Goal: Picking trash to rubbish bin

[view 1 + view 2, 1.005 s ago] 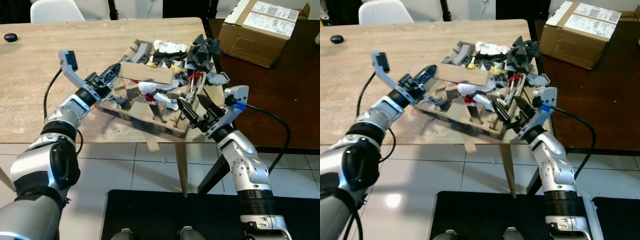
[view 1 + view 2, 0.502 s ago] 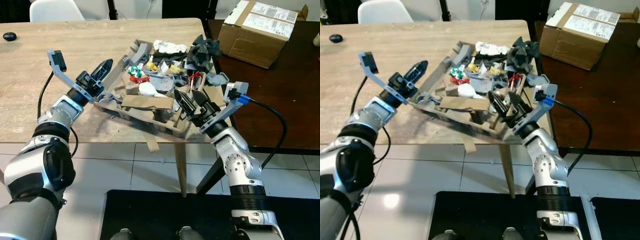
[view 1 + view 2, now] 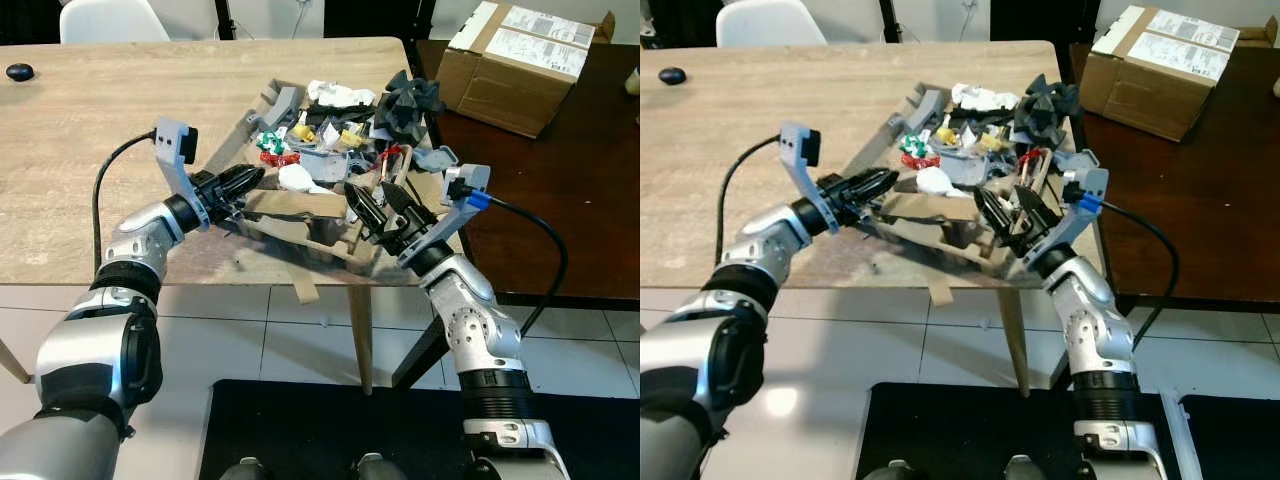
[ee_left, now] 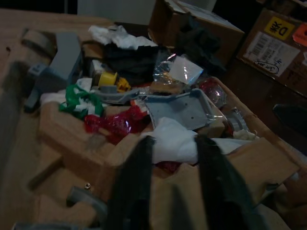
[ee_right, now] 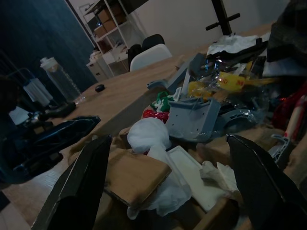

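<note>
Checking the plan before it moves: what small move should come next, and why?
Probably close the left gripper on the cardboard tray edge. Its fingers sit at that edge, and the open right gripper faces the other side.

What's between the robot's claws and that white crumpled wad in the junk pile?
A flat cardboard slab lies just in front of the white wad, between it and both the left gripper and right gripper. The wad's top is uncovered, so it looks reachable from above.

One cardboard tray (image 3: 330,255) of trash, two tables (image 3: 100,120), some boxes (image 3: 525,60), one chair (image 3: 105,20).
</note>
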`<state>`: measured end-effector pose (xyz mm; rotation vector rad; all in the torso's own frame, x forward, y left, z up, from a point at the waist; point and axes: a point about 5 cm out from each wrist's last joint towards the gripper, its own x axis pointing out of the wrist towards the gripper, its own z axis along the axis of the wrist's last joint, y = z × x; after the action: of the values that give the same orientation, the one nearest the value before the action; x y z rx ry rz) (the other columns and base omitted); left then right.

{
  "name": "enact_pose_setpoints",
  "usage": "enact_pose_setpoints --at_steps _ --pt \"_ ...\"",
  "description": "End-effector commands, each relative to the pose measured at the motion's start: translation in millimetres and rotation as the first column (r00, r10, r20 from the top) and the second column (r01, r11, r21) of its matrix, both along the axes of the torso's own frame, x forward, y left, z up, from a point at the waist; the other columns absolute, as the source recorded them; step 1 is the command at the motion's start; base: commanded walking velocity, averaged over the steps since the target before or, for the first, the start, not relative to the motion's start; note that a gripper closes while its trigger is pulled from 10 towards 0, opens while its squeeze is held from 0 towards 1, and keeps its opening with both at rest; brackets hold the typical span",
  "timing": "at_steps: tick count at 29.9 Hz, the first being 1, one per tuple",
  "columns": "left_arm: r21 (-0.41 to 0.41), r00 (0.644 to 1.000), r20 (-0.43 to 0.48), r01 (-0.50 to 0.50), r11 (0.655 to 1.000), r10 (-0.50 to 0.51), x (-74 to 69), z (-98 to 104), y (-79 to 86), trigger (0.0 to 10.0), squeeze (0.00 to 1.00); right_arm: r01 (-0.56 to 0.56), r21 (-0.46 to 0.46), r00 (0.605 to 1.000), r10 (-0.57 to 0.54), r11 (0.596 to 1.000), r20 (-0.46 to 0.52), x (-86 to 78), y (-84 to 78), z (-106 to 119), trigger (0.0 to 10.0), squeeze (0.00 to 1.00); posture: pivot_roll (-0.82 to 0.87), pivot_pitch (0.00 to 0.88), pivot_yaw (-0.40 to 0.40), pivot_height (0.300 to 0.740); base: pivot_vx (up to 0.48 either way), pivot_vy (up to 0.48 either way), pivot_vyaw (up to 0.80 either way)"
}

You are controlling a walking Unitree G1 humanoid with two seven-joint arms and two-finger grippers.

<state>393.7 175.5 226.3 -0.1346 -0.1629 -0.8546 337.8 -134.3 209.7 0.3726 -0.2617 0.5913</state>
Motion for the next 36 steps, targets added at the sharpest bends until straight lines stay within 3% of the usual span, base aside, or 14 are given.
enact_pose_setpoints --at_steps 1,7,8,13,16,20,31,36 --pt "0.029 1.0 0.008 0.024 0.999 -0.024 -1.8 -1.2 0.6 10.0 1.0 -0.009 -0.028 1.0 0.009 1.0 0.009 -2.0 1.6 -2.8 10.0 0.0 0.05 0.182 0.049 0.74 0.0 0.0 0.0" --pt "0.062 0.999 0.016 0.05 0.997 -0.051 -2.9 3.6 5.9 10.0 1.0 -0.003 -0.04 1.0 0.004 0.999 0.021 -4.9 -4.7 -2.0 10.0 0.0 0.05 0.171 0.049 0.74 0.0 0.0 0.0" --pt "0.099 0.997 0.002 0.079 0.992 -0.08 -4.2 1.2 6.1 10.0 0.0 -0.001 -0.037 1.0 0.002 0.999 0.022 -5.0 -7.0 -1.6 10.0 0.0 0.05 0.164 0.044 0.74 0.0 0.0 0.0" --pt "0.137 0.997 -0.011 0.082 0.987 -0.081 -4.0 -2.0 4.8 10.0 0.0 -0.001 -0.035 1.0 0.002 0.999 0.023 -4.3 -8.7 -0.8 10.0 0.0 0.05 0.164 0.044 0.74 0.0 0.0 0.0" --pt "0.204 0.999 0.0 0.053 0.977 -0.055 -2.2 -4.1 0.4 10.0 0.0 -0.003 -0.039 1.0 0.004 0.999 0.026 -4.0 -8.4 -0.7 10.0 0.0 0.05 0.16 0.04 0.74 0.0 0.0 0.0" --pt "0.381 1.0 0.015 0.002 0.925 -0.008 1.1 -16.1 -16.0 10.0 0.0 -0.008 -0.04 1.0 0.01 0.999 0.028 -4.0 -6.6 -0.9 10.0 0.0 0.05 0.161 0.037 0.74 0.0 0.0 0.0" --pt "0.407 0.995 0.034 -0.097 0.908 0.091 8.4 -20.0 -41.6 10.0 0.0 -0.003 -0.028 1.0 0.003 1.0 0.024 -5.0 -4.6 -0.6 10.0 0.0 0.04 0.198 0.053 0.74 0.0 0.0 0.0" --pt "0.477 0.992 -0.081 -0.047 0.877 0.097 6.8 -37.6 -45.1 10.0 0.0 0.013 -0.029 1.0 -0.012 1.0 0.023 -5.3 -9.3 -0.4 10.0 0.0 0.04 0.206 0.061 0.74 0.0 0.0 0.0"
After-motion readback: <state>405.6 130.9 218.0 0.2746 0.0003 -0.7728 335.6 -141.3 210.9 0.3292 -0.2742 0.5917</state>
